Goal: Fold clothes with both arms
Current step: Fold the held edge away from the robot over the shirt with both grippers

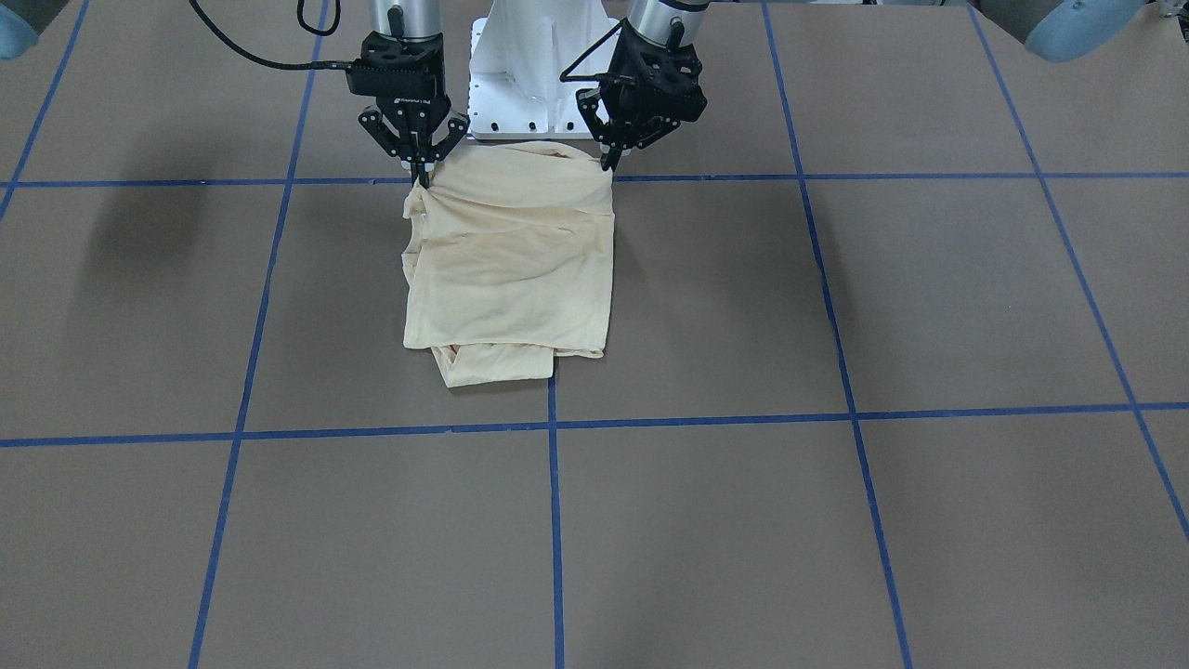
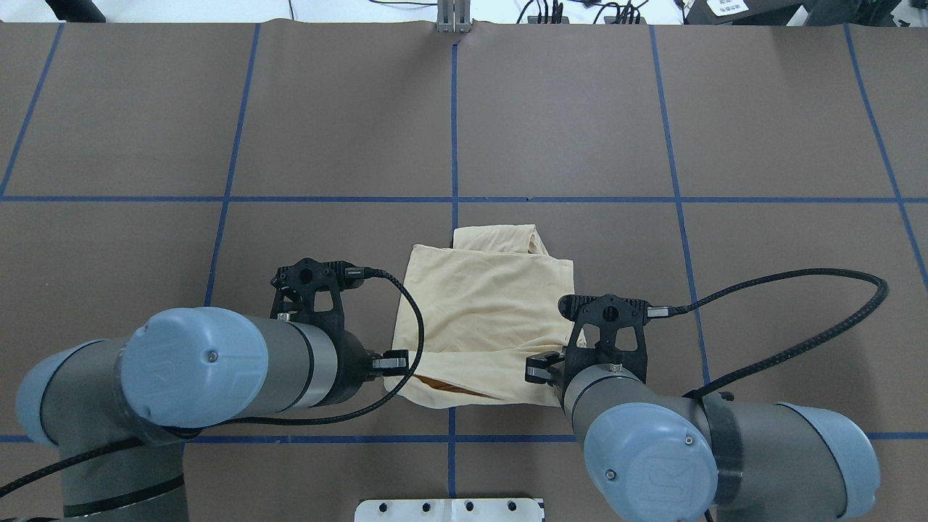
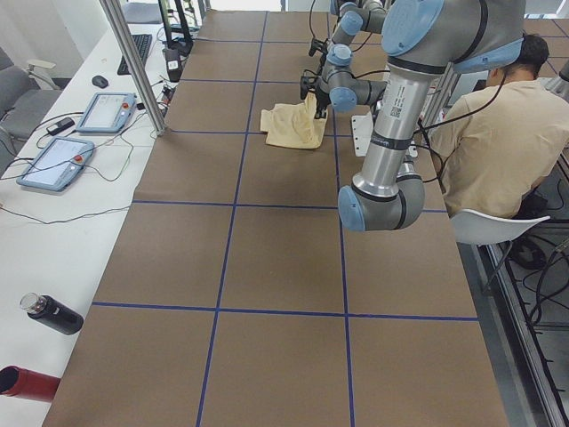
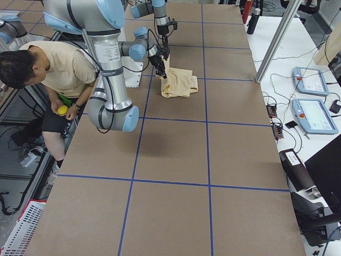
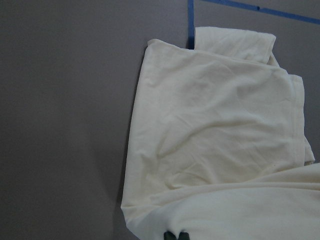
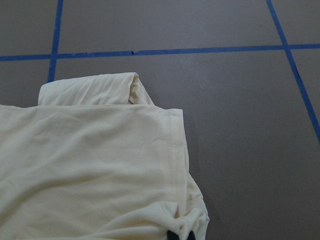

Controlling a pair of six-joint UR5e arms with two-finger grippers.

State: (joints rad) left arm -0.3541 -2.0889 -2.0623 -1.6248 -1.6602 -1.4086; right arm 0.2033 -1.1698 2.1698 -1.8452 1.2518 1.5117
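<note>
The pale cream-yellow shirt lies folded into a rough rectangle on the brown table, with a folded part sticking out at its far edge. Both grippers are at the edge nearest the robot's base. My left gripper is shut on that edge's corner, and its tips pinch fabric in the left wrist view. The opposite corner is pinched by my right gripper, which is shut, with cloth bunched at its tips. The held edge is raised well off the table. No print shows.
The white pedestal stands just behind the shirt. Blue tape lines grid the table. A person sits beside the robot's base. Control tablets and bottles rest on the side bench.
</note>
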